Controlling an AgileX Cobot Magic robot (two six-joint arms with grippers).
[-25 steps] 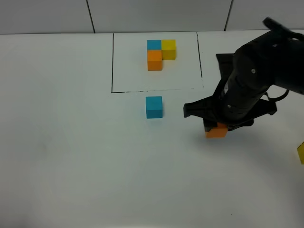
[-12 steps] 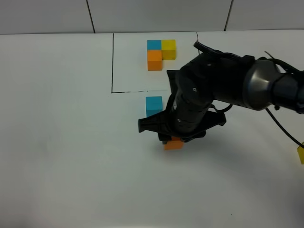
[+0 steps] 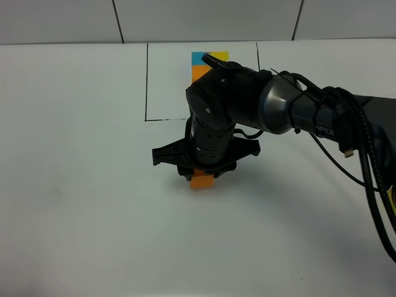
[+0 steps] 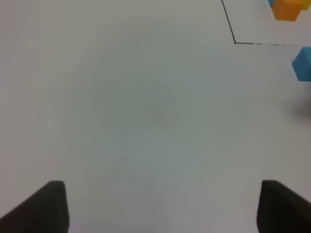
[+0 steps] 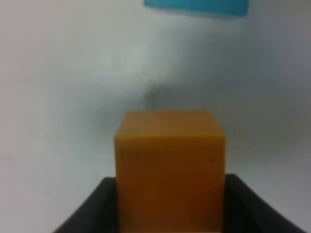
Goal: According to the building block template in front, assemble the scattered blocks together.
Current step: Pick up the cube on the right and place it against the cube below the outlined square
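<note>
- The template cluster (image 3: pixel 199 64) sits at the back of the counter (image 3: pixel 80 204), inside the outline (image 3: pixel 146 86), half hidden behind the right arm (image 3: pixel 291 111).
- The right hand (image 3: pixel 202 177) is just in front of the outline's front line, with the held cube (image 5: pixel 170 165) between its fingers.
- The loose cube (image 4: pixel 303 63) lies right behind the held one, just outside that front line.
- The left hand (image 4: pixel 167 206) is off to the left, well apart from everything else.

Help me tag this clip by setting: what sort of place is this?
Probably a robotics lab test bench: a bare white table, a black-outlined template area, and a robot arm holding an orange cube.
</note>
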